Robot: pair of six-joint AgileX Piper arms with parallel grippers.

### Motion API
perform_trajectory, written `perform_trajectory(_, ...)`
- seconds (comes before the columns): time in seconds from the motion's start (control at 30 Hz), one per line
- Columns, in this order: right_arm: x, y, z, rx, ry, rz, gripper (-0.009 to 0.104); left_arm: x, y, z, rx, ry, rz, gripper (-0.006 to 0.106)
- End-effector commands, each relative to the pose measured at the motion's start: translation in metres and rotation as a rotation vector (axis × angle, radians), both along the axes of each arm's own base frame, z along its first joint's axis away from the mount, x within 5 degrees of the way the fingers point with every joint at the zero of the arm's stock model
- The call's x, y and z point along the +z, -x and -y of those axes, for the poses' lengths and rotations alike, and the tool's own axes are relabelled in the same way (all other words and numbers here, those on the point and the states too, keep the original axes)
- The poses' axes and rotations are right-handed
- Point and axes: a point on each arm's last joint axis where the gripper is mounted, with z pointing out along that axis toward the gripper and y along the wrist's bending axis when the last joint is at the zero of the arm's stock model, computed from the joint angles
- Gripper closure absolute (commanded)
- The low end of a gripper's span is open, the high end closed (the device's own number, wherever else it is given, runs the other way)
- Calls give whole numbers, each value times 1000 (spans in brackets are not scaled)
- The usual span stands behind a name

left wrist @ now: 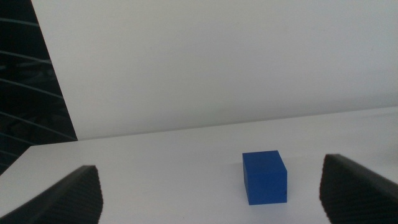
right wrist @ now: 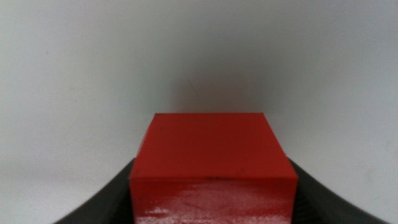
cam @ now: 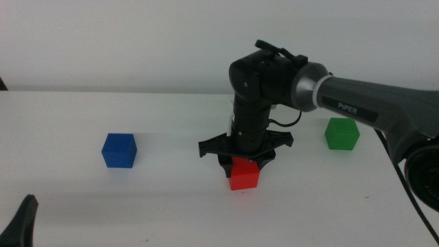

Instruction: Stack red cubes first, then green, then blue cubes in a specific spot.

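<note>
Right gripper (cam: 244, 165) clamped on red cube (cam: 244, 173) at tabletop (cam: 171, 206) centre, nothing stacked yet; green cube (cam: 341, 133) far right, blue cube (cam: 119, 150) left, left gripper (left wrist: 211, 193) apart, waiting near-left.

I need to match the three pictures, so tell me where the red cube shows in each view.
Middle view: red cube low of centre on the white table, under the right tool.
Left wrist view: not in it; only the blue cube shows.
Right wrist view: red cube fills the lower centre, between that tool's jaws.
Shared landmark: the white table.
</note>
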Motion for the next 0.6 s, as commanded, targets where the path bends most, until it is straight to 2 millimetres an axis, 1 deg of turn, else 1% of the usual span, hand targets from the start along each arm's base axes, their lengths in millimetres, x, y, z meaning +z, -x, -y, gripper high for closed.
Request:
perform_trajectory(0.0, -2, 4, 0, 1, 43, -22, 80, -10, 1, 0, -2, 7, 17, 7)
perform_trajectory(0.27, -2, 2, 2, -16, 64, -6, 79, -10, 1, 0, -2, 7, 17, 7)
perform_trajectory(0.33, -2, 3, 1, -18, 59, -11, 76, -10, 1, 0, -2, 7, 17, 7)
perform_trajectory(0.4, -2, 3, 1, -28, 55, -10, 70, -10, 1, 0, -2, 7, 17, 7)
perform_trajectory(0.57, -2, 3, 1, -46, 55, -7, 70, -10, 1, 0, -2, 7, 17, 7)
